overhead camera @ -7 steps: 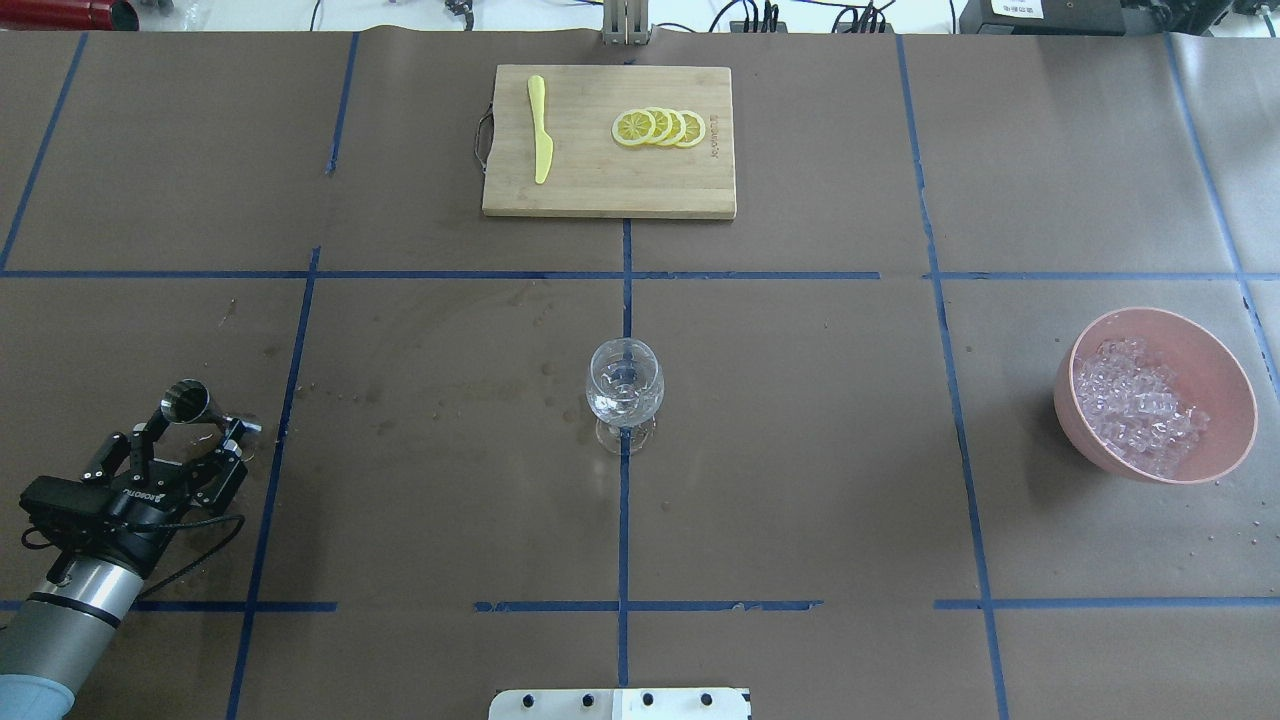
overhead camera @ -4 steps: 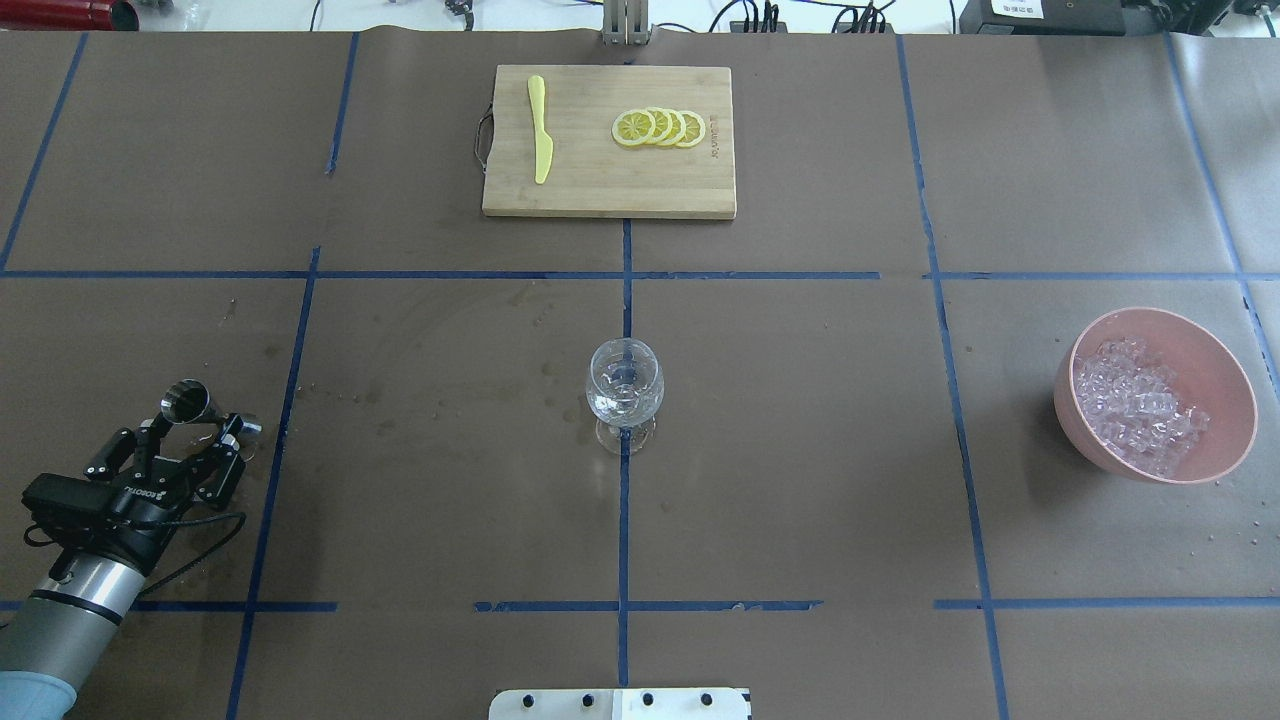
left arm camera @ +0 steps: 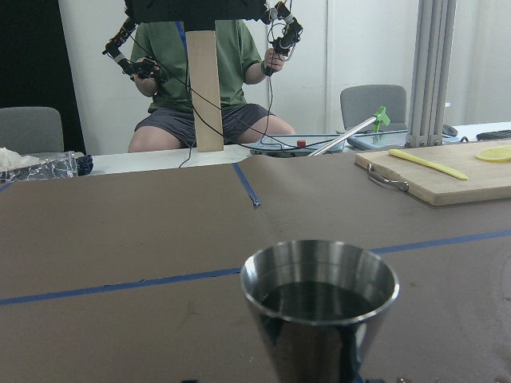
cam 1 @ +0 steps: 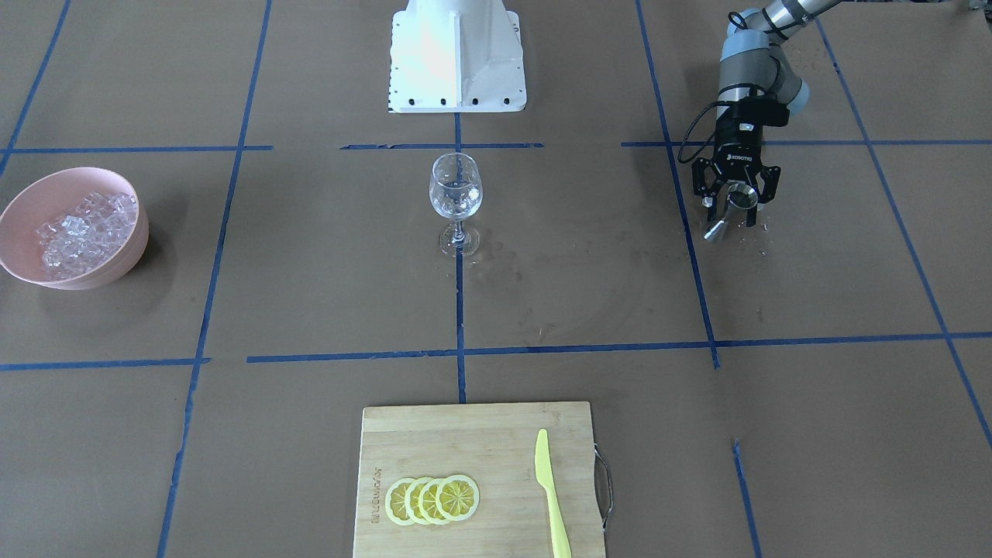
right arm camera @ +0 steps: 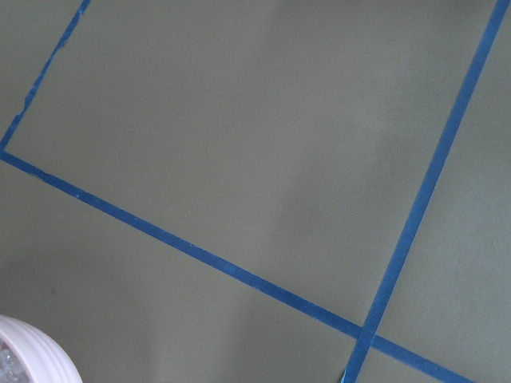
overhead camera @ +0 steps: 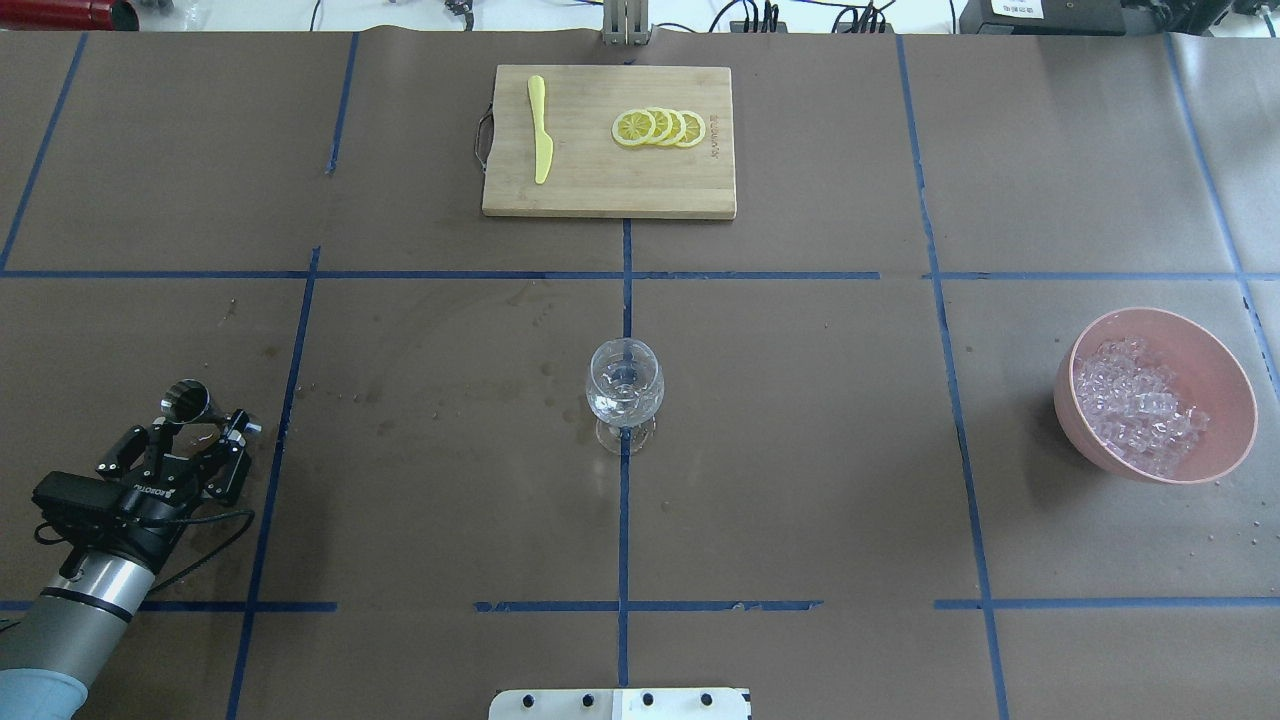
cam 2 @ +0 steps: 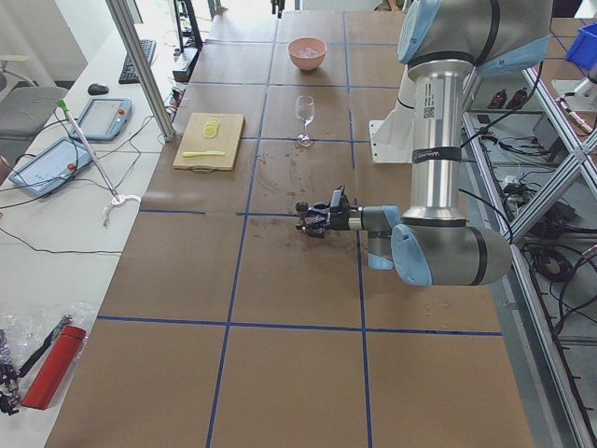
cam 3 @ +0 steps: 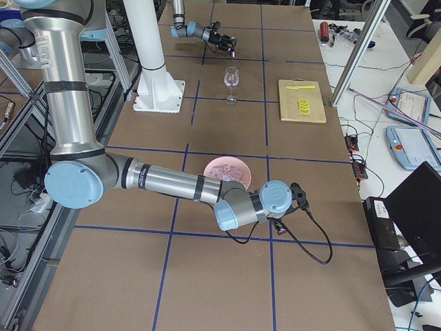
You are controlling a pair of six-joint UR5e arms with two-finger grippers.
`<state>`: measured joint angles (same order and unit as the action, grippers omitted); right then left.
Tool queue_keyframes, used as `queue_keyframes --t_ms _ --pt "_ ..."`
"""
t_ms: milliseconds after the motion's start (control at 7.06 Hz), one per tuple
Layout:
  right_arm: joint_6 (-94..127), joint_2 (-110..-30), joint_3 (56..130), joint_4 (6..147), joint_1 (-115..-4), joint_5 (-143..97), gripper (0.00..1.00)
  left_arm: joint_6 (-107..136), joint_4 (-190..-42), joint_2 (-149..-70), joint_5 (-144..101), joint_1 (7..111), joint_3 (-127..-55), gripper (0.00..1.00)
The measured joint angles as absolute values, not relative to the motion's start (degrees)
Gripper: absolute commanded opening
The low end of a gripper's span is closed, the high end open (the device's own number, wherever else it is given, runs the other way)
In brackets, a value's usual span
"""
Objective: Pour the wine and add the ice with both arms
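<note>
Fetching the wine looks to be the step in hand. The left gripper [overhead camera: 200, 430] sits low at the robot's left end of the table [overhead camera: 800, 450]. Its fingers are spread wide on either side of a steel jigger [overhead camera: 186, 402] that stands upright between them, and I see no pinch on it. The left wrist view shows the wine [left arm camera: 319, 299] as a dark pool inside the jigger's cup, so by my reading the pour is not yet done. The wine glass [overhead camera: 624, 388] stands at the table's middle, well apart from the jigger; whether it already holds any liquid is too hard to tell. The ice [overhead camera: 1140, 405] lies heaped in a pink bowl [overhead camera: 1222, 372] at the robot's right end. The right gripper [cam 3: 297, 194] shows only in the two side views, near that bowl, and I cannot tell whether its fingers are apart or together.

Next, the left fingers need to close on the jigger's narrow waist. They should lift it level so nothing slops, carry it to the glass and tip it over the rim. The stemmed glass looks easy to topple, so the approach should come from above.
</note>
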<state>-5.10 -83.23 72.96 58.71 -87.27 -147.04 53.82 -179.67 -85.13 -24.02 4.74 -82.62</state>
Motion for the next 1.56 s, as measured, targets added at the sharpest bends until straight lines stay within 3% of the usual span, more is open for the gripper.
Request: queue_keyframes --t_ms 283,708,1133,1558 --pt "-5.10 -83.23 72.95 58.71 -87.25 -147.04 1.00 53.87 -179.89 -85.50 -24.57 4.75 -82.54 0.03" --pt "-5.08 -83.23 72.95 58.71 -87.27 -147.04 1.00 53.54 -180.49 -86.40 -26.02 5.28 -83.05 0.00" --pt "-5.01 -83.23 72.92 58.71 -87.25 -147.04 1.00 42.30 -182.13 -87.76 -30.77 8.61 -89.66 0.00" --pt "-5.01 -83.23 72.84 58.71 -87.25 -147.04 1.00 29.98 -181.79 -95.11 -31.60 9.52 -92.85 0.00"
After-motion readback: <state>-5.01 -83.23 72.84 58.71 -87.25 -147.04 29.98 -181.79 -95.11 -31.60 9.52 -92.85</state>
